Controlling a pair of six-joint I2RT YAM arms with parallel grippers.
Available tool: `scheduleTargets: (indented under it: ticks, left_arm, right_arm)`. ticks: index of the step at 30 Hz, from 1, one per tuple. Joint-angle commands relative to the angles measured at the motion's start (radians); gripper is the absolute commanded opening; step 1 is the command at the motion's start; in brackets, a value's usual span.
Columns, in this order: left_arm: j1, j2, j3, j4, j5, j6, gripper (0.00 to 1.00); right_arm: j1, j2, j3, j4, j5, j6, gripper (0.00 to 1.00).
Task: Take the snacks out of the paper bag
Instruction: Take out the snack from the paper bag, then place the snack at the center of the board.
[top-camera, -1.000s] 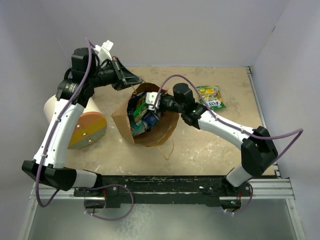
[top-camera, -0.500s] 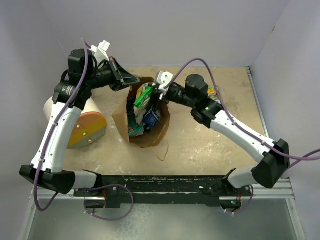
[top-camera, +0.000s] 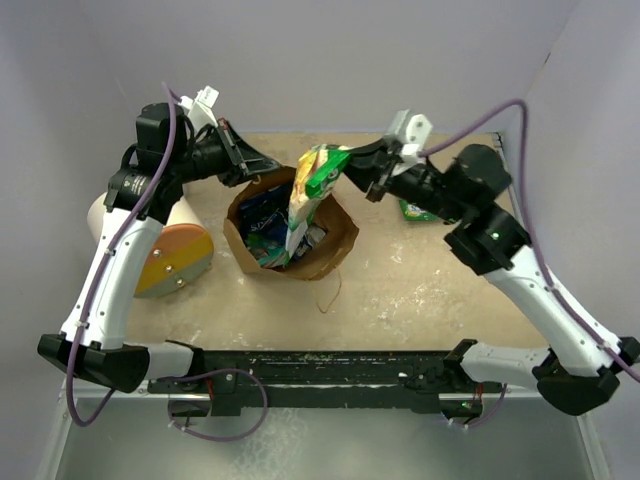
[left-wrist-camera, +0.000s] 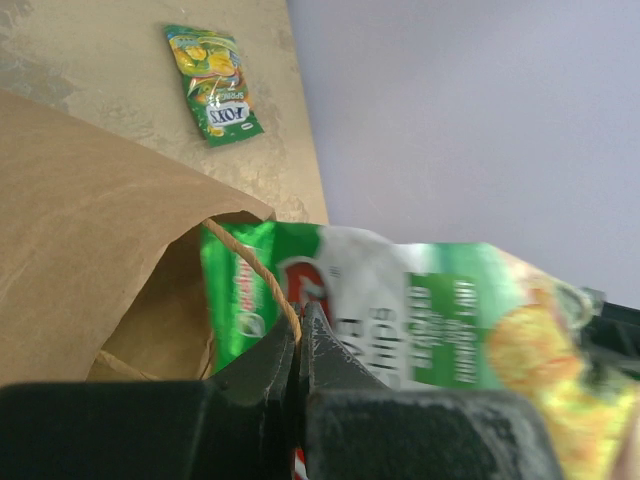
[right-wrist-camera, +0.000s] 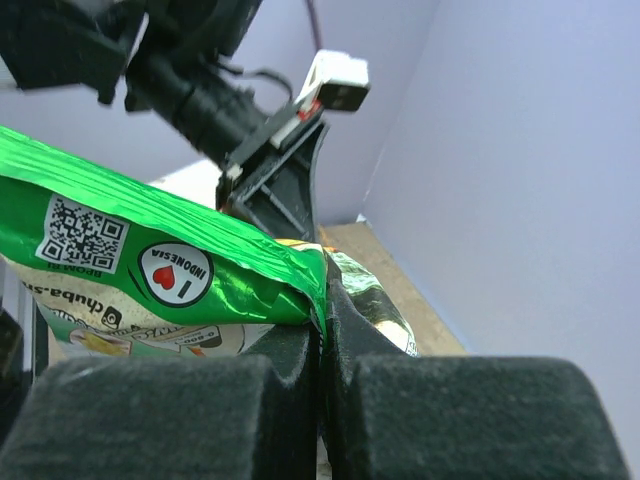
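Packet (top-camera: 300, 205) — right pincer (top-camera: 348, 163); bag (top-camera: 338, 245) — left pincer (top-camera: 265, 163)

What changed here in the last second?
The right claw rose out of the paper bag, pulling a green-and-white packet up and rightward. The left claw stayed shut on the bag's handle; the loose green packet and white cylinder didn't move.

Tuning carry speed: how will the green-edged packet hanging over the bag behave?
Probably floppy: the green-edged packet droops from the right gripper, pinched by one edge. Likely light, since that small pinch carries it. The shiny foil might slip.
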Motion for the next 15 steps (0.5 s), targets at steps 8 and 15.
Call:
scheduleTargets:
  ticks: [8, 15]
  left_arm:
    - [0.009, -0.04, 0.004, 0.0, 0.003, 0.043, 0.0]
    - [0.009, -0.051, 0.002, -0.027, -0.001, 0.059, 0.0]
  right_arm:
    - [0.002, -0.165, 0.236, -0.12, 0.644, 0.009, 0.0]
    - [0.002, -0.192, 0.181, -0.206, 1.22, 0.003, 0.0]
